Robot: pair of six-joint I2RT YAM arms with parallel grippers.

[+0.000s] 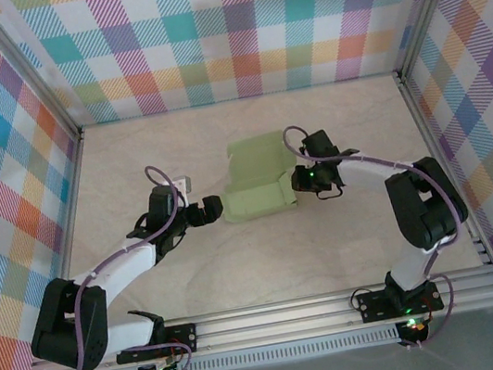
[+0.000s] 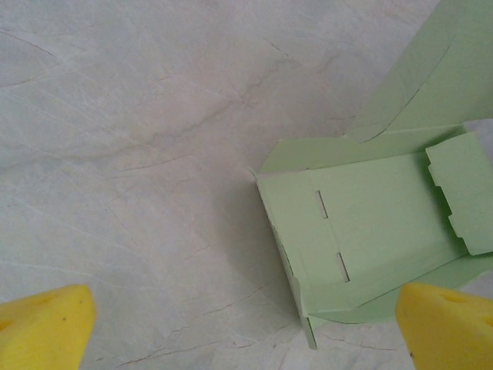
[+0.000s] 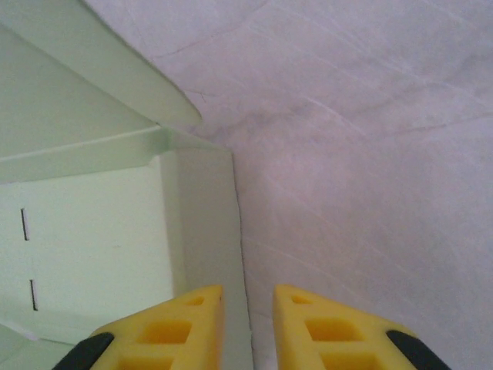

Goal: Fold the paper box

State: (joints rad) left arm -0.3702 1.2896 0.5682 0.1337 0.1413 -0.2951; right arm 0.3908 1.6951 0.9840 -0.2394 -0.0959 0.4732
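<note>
The left hand (image 2: pixel 246 333) is spread wide, its yellow fingertips (image 2: pixel 42 327) cut off at the bottom corners of its wrist view. The part-folded pale green paper box (image 2: pixel 370 231) lies on the counter (image 2: pixel 139 154) just ahead, toward its right fingertip, one flap running out of frame. The right hand (image 3: pixel 248 331) has its fingers nearly together, the box's raised side wall (image 3: pixel 204 231) running into the narrow gap between them; whether they actually nip the card cannot be told.
</note>
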